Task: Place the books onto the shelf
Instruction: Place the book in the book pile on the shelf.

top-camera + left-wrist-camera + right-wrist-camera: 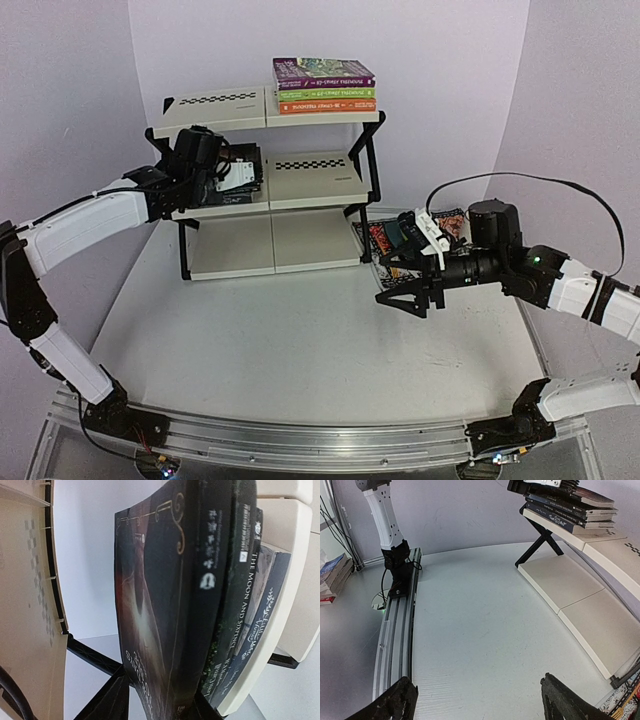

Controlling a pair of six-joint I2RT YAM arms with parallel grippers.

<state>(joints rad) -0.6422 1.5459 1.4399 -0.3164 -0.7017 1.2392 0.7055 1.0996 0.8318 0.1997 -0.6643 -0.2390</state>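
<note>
A stack of dark books (240,170) lies flat on the left half of the shelf's (315,185) middle tier. Three more books (323,85), purple, green and orange, are piled on the right half of the top tier. The left claw (205,160) is at the dark stack, and its camera is so close to the spines that the top book (165,605) fills the middle of the view. I cannot tell whether its fingers are clamped on that book or slack. The step in hand looks like setting this book down on the pile. Next, the left arm needs to let go fully and draw straight back without dragging the top book off the tier's edge. The right claw (408,298) hovers over the surface (300,370), fingers wide apart and empty. It is just in front of a patterned mat (385,240) beside the shelf's right foot. Colourful books lie there, partly hidden by the arm.
</note>
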